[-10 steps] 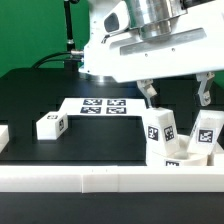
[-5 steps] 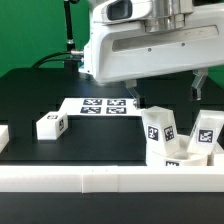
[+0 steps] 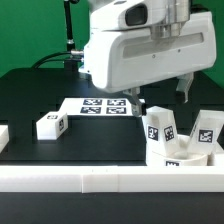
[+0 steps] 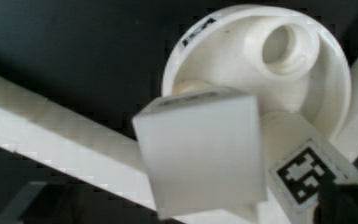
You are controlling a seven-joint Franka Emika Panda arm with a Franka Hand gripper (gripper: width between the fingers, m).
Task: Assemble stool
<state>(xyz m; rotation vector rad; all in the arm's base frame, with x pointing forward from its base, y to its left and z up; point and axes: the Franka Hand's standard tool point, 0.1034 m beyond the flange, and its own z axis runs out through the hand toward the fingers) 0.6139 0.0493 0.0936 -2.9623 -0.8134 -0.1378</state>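
Note:
The round white seat disc (image 3: 182, 157) lies at the exterior view's right, close behind the front rail. Two blocky tagged legs (image 3: 160, 126) (image 3: 207, 130) stand upright on it. A third leg (image 3: 50, 125) lies loose on the black table at the exterior view's left. My gripper (image 3: 161, 98) hangs open just above the two standing legs, holding nothing and touching neither. The wrist view looks down on the seat disc (image 4: 247, 60), one empty round socket (image 4: 282, 44) and both standing legs, one with its tag showing.
The marker board (image 3: 100, 105) lies flat behind the middle of the table. A long white rail (image 3: 100, 181) runs along the front edge and crosses the wrist view (image 4: 51, 125). A small white piece (image 3: 3, 135) shows at the left edge.
The hand has shifted towards the exterior view's left and turned a good way round above the standing legs. Its jaws stay open. The stool parts have not moved.

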